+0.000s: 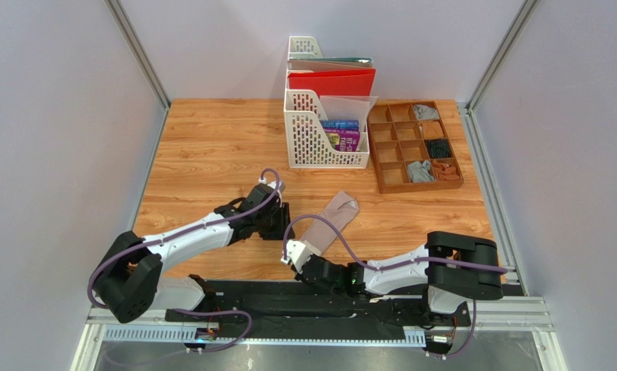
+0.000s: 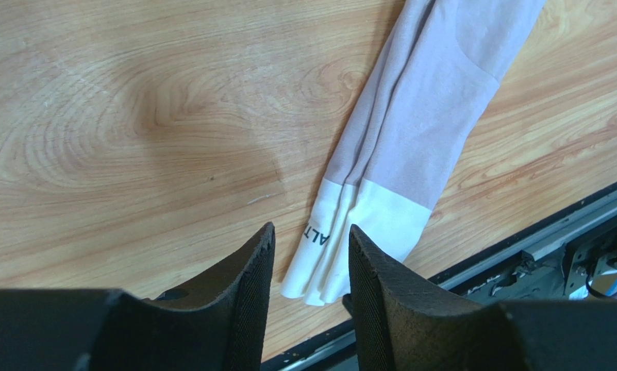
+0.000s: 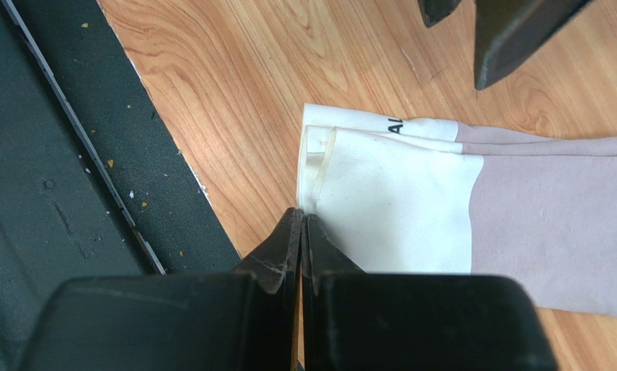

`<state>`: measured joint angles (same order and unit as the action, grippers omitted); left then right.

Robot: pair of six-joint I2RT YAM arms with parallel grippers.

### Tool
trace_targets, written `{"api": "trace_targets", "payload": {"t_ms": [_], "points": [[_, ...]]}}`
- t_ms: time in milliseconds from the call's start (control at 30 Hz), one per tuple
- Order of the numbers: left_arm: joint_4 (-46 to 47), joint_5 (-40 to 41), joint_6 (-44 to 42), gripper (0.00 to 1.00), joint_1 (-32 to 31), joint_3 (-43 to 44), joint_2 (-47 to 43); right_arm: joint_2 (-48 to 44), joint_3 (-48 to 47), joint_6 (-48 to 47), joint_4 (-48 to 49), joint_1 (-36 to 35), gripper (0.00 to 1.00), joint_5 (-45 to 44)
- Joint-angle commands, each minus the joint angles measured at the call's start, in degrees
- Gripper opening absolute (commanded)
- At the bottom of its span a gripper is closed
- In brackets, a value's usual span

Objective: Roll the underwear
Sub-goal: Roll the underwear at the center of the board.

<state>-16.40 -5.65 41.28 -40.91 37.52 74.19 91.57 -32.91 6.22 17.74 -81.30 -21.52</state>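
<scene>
The pale pinkish-beige underwear (image 1: 331,220) lies on the wooden table, folded into a long narrow strip with its cream band at the near end. My right gripper (image 1: 294,259) is shut, its tips (image 3: 300,215) pinched on the near corner of the cream band (image 3: 389,201). My left gripper (image 1: 280,226) is open and empty just left of the band; in the left wrist view the band (image 2: 342,232) shows between its fingertips (image 2: 311,236). Its fingers (image 3: 513,35) show at the top of the right wrist view. Small grey cloths (image 1: 425,112) lie in the wooden organiser.
A wooden compartment tray (image 1: 385,143) with rolled cloths stands at the back right. A white file rack (image 1: 307,147) with a red folder and books stands beside it. The black base rail (image 3: 71,154) runs along the table's near edge, close to the band.
</scene>
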Motion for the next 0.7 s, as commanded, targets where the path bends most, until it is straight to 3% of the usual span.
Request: {"api": "trace_targets", "payload": {"t_ms": [0, 367, 667], "points": [[0.1, -0.9, -2.0, 0.46, -0.3, -3.0, -2.8, -1.7, 1.6, 2.0, -1.9, 0.7, 0.0, 0.7], [10.3, -9.8, 2.8, 0.46, -0.2, -10.0, -4.0, -1.1, 1.5, 2.0, -1.7, 1.3, 0.0, 1.7], [13.4, -10.1, 5.1, 0.47, -0.2, -12.0, -3.4, -0.5, 1.2, 2.0, -2.1, 1.7, 0.0, 2.2]]}}
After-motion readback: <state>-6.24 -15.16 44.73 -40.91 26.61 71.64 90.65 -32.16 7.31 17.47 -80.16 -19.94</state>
